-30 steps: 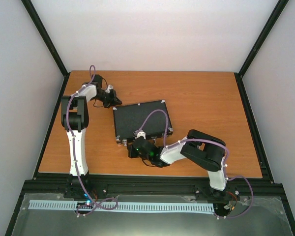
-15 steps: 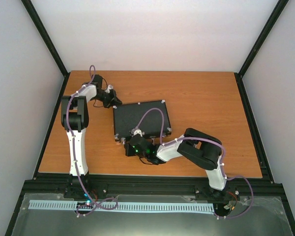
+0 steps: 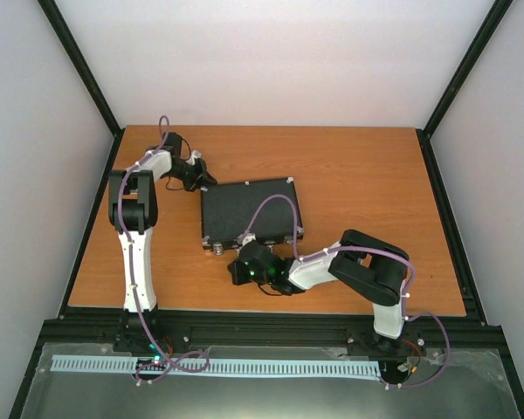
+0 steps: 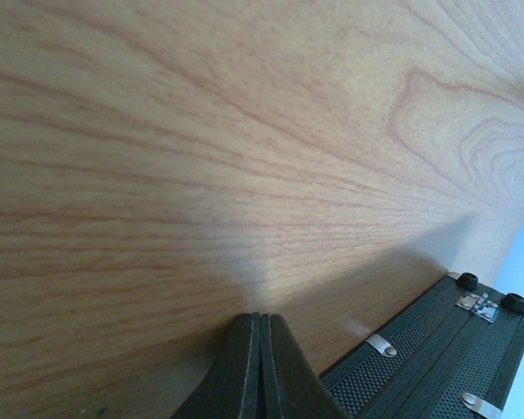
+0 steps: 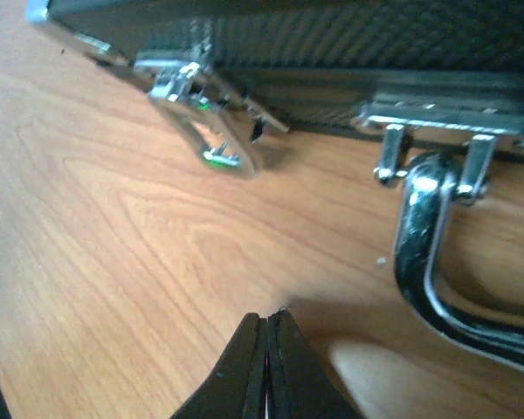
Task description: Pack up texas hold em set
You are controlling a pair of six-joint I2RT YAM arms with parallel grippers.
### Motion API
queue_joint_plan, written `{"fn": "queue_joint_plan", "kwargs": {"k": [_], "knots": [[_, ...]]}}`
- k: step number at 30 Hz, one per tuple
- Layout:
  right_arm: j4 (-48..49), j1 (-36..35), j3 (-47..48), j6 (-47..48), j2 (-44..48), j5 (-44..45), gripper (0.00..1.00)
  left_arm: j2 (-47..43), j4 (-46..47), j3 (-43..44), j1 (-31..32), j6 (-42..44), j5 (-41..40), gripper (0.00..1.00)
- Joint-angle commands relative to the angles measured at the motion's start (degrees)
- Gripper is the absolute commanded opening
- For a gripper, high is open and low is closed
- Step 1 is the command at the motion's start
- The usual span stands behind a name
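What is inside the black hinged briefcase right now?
Cannot be seen: the black flat textured briefcase lies shut on the wooden table, its lid covering any contents. Its silver handle, silver latches and silver corner fittings show outside.

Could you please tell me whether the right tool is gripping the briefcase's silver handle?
No, the right tool is shut on nothing, and the silver handle lies apart from it on the table.
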State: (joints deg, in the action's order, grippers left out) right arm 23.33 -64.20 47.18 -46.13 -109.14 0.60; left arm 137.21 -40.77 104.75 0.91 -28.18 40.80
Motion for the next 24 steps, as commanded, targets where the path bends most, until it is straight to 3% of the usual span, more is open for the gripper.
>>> {"fn": "queue_joint_plan", "kwargs": {"k": [1, 18, 24], "knots": [[2.2, -0.1, -1.3, 6.5, 2.1, -3.7, 0.03, 5.7, -2.6, -1.0, 0.1, 0.7, -7.7, 0.01], [3.0, -0.1, 6.8, 9.6, -4.5, -2.0, 0.03, 4.9, -2.5, -2.3, 0.1, 1.2, -8.6, 0.01], [-0.2, 0.3, 7.0, 7.8, -5.2, 3.0, 0.03, 4.4, -2.2, -3.1, 0.1, 1.4, -8.5, 0.01]]}}
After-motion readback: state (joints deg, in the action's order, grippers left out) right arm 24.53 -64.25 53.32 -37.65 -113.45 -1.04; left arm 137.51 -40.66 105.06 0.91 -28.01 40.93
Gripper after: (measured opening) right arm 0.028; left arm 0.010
